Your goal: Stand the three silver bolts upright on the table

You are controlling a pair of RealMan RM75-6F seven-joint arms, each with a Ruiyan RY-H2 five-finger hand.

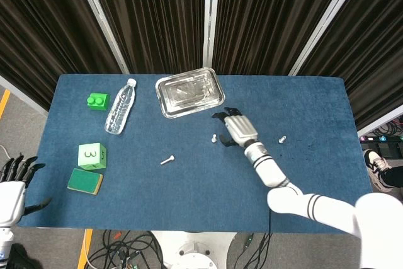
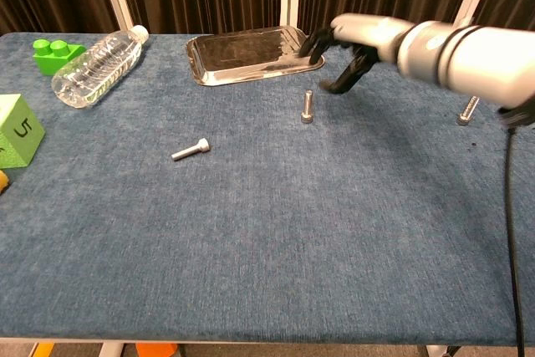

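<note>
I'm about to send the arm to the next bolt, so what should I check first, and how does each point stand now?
1. Middle bolt upright on its head: ok.
2. Right robot hand clear of that bolt, fingers apart, holding nothing: ok.
3. Left bolt upright: not ok, lying on its side.
4. Right bolt upright: cannot tell, it looks tilted.
5. Left robot hand out of the work area, beside the table: ok.

Curtained lab; blue test table (image 1: 315,111)
</note>
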